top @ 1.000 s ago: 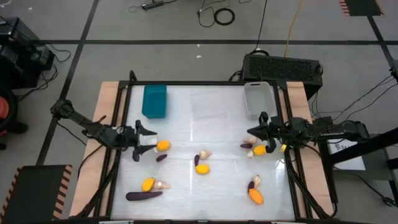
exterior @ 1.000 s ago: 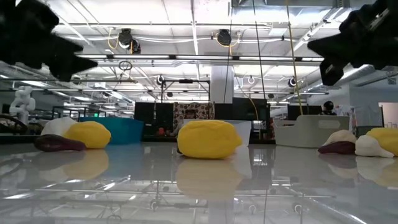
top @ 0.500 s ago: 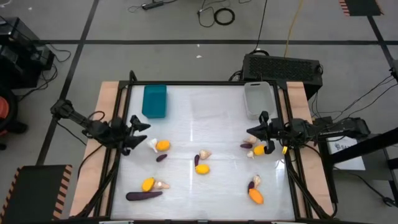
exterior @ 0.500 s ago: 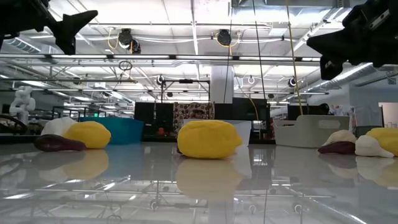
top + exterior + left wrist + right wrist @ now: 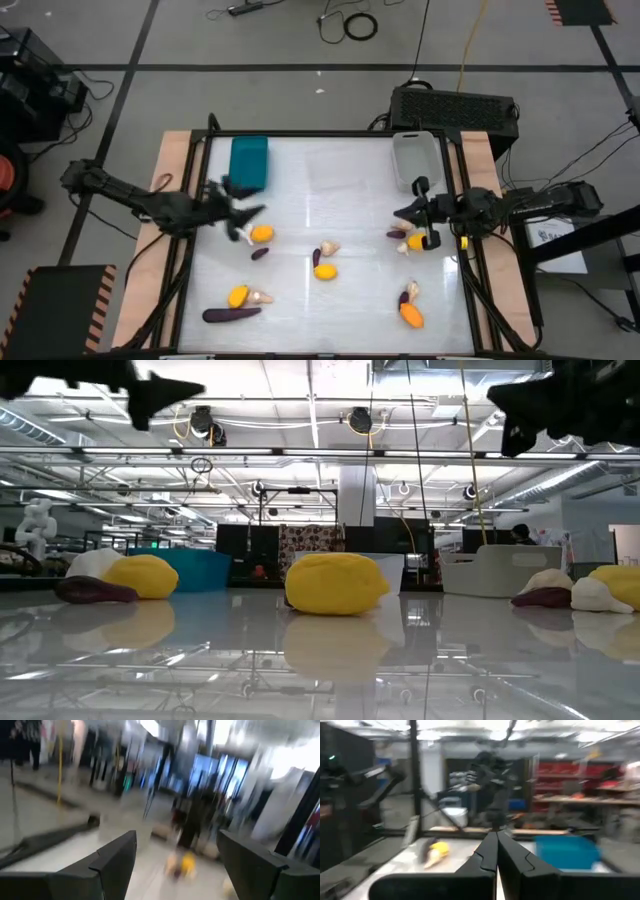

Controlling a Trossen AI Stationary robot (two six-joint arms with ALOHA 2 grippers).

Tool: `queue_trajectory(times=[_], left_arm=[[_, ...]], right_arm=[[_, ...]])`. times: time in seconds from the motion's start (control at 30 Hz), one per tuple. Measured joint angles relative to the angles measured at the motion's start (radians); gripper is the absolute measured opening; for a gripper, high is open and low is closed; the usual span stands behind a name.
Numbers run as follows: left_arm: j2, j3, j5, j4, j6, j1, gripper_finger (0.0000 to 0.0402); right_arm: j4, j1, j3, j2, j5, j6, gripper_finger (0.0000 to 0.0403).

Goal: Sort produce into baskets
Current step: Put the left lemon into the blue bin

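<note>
Toy produce lies in groups on the white table [image 5: 350,205]: a yellow oval [image 5: 262,234] with a cream bulb and a small purple piece at the left. Another trio lies at the centre [image 5: 325,271], and a long purple piece [image 5: 232,314] at the near left. More pieces lie at the right [image 5: 417,241] and near right [image 5: 411,316]. A teal bin [image 5: 248,162] and a white-grey bin [image 5: 413,160] stand at the far side, with a faint clear tray [image 5: 335,170] between them. My left gripper [image 5: 238,212] is open and empty, raised beside the left group. My right gripper [image 5: 408,212] is shut and empty, raised above the right group.
A black box [image 5: 455,105] stands beyond the table's far right corner. Wooden side rails [image 5: 180,200] and a dark frame border the table. The middle of the table between the bins and the produce is bare.
My left gripper has risen from beside the left group's cream bulb, drawn back toward the table's left edge, then swung toward the far side near the teal bin, staying open. My right gripper has risen a little. No produce has moved.
</note>
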Motion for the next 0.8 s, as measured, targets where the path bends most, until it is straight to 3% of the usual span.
queue_trajectory(times=[0.17,0.3,0.43,0.57,0.8], left_arm=[[0.276,0.282,0.074,-0.400,-0.112,0.021,0.0281],[0.418,0.533,0.205,-0.806,-0.254,0.031,0.0281],[0.531,0.694,0.263,-1.117,-0.305,0.030,0.0281],[0.611,0.735,0.323,-1.310,-0.347,0.039,0.0281],[0.721,0.735,0.355,-1.360,-0.315,0.081,0.0281]], right_arm=[[-0.045,0.040,0.097,0.129,-0.022,-0.037,0.0001],[-0.023,0.092,0.186,0.273,0.018,-0.128,0.0015],[-0.033,0.142,0.280,0.444,0.078,-0.209,0.0044],[-0.047,0.160,0.369,0.600,0.083,-0.289,0.0084],[-0.062,0.161,0.480,0.775,0.084,-0.291,0.0150]])
